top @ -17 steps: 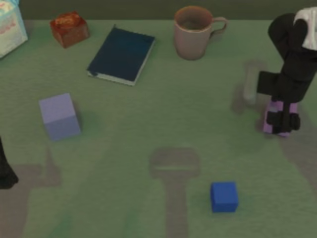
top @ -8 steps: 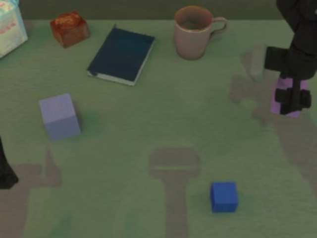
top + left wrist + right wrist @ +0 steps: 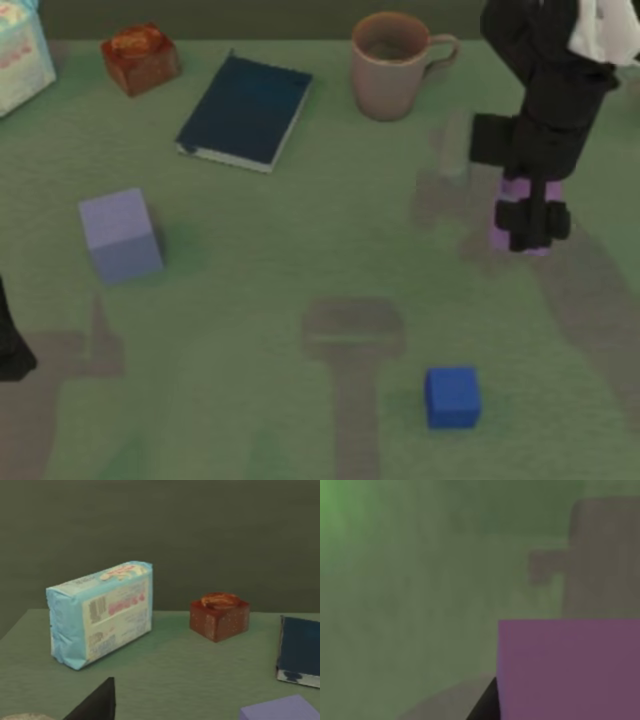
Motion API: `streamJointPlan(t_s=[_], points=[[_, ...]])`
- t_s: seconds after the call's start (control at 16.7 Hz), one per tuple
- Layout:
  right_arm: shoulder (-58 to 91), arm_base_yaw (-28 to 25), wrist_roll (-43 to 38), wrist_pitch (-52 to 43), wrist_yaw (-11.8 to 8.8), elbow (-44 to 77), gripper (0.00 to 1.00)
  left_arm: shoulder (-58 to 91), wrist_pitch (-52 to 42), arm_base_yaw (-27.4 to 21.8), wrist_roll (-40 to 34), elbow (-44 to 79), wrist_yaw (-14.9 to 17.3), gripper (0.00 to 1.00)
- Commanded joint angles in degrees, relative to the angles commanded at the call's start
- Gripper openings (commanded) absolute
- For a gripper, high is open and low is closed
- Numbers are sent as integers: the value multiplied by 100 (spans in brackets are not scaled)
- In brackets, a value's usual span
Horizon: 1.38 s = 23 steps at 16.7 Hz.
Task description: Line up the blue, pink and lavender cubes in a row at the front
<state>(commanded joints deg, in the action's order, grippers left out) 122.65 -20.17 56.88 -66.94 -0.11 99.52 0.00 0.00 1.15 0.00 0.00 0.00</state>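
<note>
My right gripper (image 3: pixel 530 226) hangs above the table's right side, shut on the pink cube (image 3: pixel 498 233), which fills the near corner of the right wrist view (image 3: pixel 570 670). The cube is off the table, and its shadow falls to the left. The small blue cube (image 3: pixel 452 397) rests near the front, right of centre. On the left side lies the large lavender cube (image 3: pixel 120 233), and a corner of it shows in the left wrist view (image 3: pixel 280 711). My left gripper (image 3: pixel 10 348) stays parked at the left edge.
Along the back stand a pale blue packet (image 3: pixel 22 55), a reddish-orange box (image 3: pixel 140 58), a dark navy book (image 3: pixel 245 110) and a mug (image 3: pixel 390 65). The left wrist view shows the packet (image 3: pixel 100 620), box (image 3: pixel 219 616) and book (image 3: pixel 300 652).
The right gripper lifted the pink cube off the table, swung right and back, and now has carried it left. The left arm and the other cubes have not moved.
</note>
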Motion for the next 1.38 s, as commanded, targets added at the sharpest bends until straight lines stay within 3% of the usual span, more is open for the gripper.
streamJointPlan(t_s=[0.36,0.54,1.02,1.38], points=[[-599,-2124,-1196,49,-34,-706,0,0,0,0,0,0,0,100],[-868,-2864,-1665,96,-41,-982,0,0,0,0,0,0,0,100],[-919,-3055,-1820,205,-42,-1132,0,0,0,0,0,0,0,100],[-612,-3073,-1846,1374,-40,-1940,0,0,0,0,0,0,0,100]])
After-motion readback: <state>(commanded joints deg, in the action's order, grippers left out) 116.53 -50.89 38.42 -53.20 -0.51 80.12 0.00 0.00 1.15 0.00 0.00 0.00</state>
